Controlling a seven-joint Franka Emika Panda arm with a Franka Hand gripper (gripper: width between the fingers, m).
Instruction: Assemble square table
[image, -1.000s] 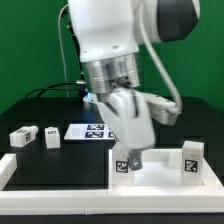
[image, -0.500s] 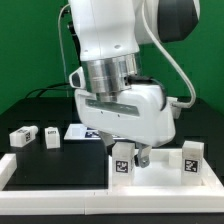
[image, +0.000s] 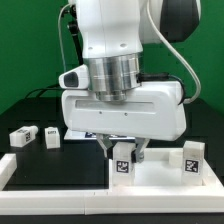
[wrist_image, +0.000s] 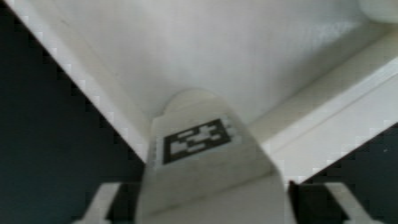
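The white square table top (image: 160, 178) lies at the exterior view's right front. A white leg block (image: 122, 166) with a tag stands upright on its left part. My gripper (image: 124, 153) is straight above it, its fingers on either side of the leg's upper end. In the wrist view the leg (wrist_image: 199, 150) fills the space between the fingertips (wrist_image: 111, 205), with a black finger pad against each side, so the gripper is closing on it. A second leg (image: 192, 160) stands on the top's right part. Two more legs (image: 20, 137) (image: 52, 136) lie on the black table at the left.
The marker board (image: 82, 131) lies flat behind the gripper. Long white border rails (image: 50, 190) run along the front and left edges of the black table. The arm's broad white hand hides the area behind the table top.
The wrist has turned about an eighth of a turn around the upright leg, from slantwise to broadside. The leg's tag faces the same way and the leg has not moved.
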